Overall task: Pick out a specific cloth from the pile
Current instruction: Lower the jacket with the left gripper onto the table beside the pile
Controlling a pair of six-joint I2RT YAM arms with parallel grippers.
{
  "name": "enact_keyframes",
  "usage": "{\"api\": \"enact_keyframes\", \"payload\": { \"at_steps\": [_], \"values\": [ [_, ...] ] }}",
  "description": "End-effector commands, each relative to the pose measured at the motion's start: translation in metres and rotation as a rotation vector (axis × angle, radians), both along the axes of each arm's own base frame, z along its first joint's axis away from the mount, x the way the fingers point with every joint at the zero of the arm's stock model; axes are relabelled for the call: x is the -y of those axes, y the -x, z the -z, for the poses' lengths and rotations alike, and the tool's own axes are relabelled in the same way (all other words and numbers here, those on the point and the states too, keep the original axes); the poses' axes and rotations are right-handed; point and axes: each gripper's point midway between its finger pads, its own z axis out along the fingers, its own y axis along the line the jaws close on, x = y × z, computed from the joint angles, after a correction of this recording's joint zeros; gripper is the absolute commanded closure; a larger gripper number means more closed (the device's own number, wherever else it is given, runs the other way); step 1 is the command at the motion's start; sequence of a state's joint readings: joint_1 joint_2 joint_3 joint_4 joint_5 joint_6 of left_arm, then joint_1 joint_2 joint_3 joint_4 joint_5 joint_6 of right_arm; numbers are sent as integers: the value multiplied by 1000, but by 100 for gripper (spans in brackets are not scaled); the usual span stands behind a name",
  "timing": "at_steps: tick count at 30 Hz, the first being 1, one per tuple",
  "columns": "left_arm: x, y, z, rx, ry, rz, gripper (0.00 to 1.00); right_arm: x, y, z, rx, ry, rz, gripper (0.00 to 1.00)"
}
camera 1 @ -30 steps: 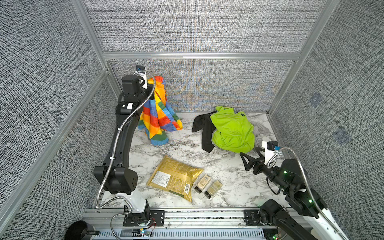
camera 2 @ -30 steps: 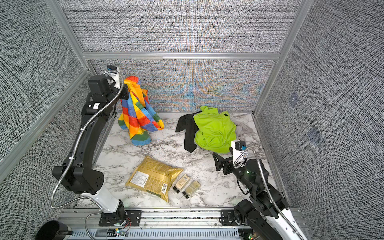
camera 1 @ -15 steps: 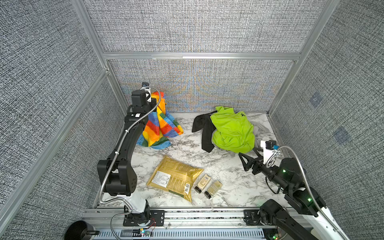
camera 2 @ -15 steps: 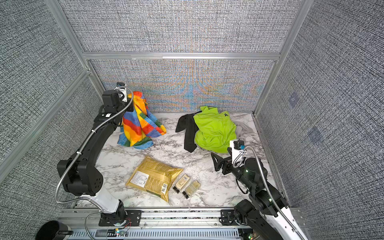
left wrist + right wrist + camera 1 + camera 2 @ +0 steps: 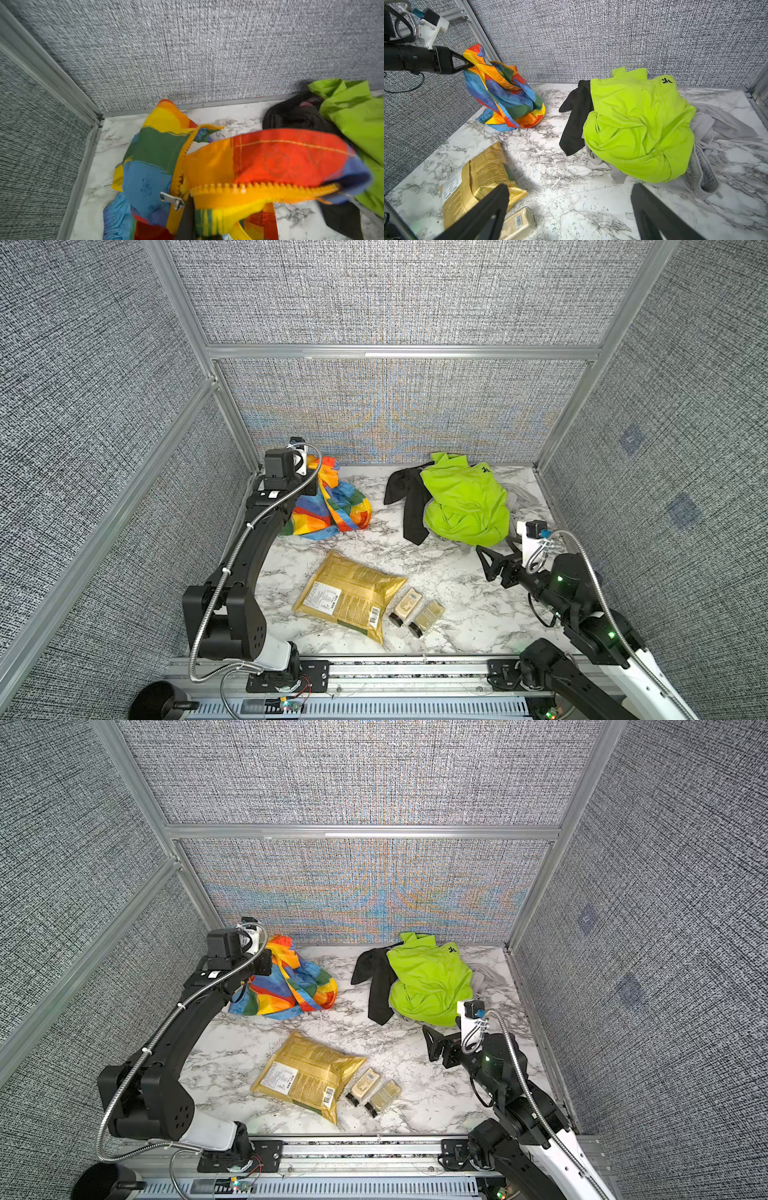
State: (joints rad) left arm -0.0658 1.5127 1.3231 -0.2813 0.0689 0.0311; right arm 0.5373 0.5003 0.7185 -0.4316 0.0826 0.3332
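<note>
Grey woven panels wall in the white marbled bench [image 5: 457, 626] on three sides. The cloth [image 5: 332, 510], blocked in red, orange, yellow, green and blue, sits in the far left corner, and in both top views [image 5: 291, 990] bare marble separates it from the pile [image 5: 461, 502] at the far right. From the right wrist camera I see the left fingers [image 5: 457, 55] pressed together on an upper corner of the cloth [image 5: 504, 97], holding that corner up while the rest slumps in a heap on the bench. The left wrist camera shows a chunky yellow zipper [image 5: 259, 186] with a metal pull [image 5: 172, 200] running across it. The pile is a lime-green shirt [image 5: 637, 124] with a small black logo [image 5: 667, 80], lying over a black garment [image 5: 577, 116] and a grey garment [image 5: 708, 128]. The right fingers [image 5: 488, 562] are spread wide, holding nothing, just in front of the pile. Nearer me lie a gold pouch [image 5: 349, 597] and two small jars [image 5: 409, 603] side by side.
</note>
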Motion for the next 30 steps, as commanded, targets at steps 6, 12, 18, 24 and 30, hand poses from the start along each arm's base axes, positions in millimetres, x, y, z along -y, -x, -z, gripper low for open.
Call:
{"api": "enact_keyframes", "payload": {
  "at_steps": [6, 12, 18, 24, 30],
  "values": [
    [-4, -30, 42, -61, 27, -56, 100, -1, -2, -6, 15, -13, 1, 4],
    [-1, -52, 93, -154, 88, -98, 100, 4, 0, -6, 15, -11, 20, 4],
    [-3, -59, 150, -268, 97, -139, 100, 6, 1, -5, 13, -1, 28, 4],
    [8, -59, 178, -323, 156, -116, 86, 4, -2, -3, 7, 1, 29, 4],
    [9, -57, 214, -397, 178, -137, 69, 4, -2, -1, -3, 6, 30, 4]
  ]
}}
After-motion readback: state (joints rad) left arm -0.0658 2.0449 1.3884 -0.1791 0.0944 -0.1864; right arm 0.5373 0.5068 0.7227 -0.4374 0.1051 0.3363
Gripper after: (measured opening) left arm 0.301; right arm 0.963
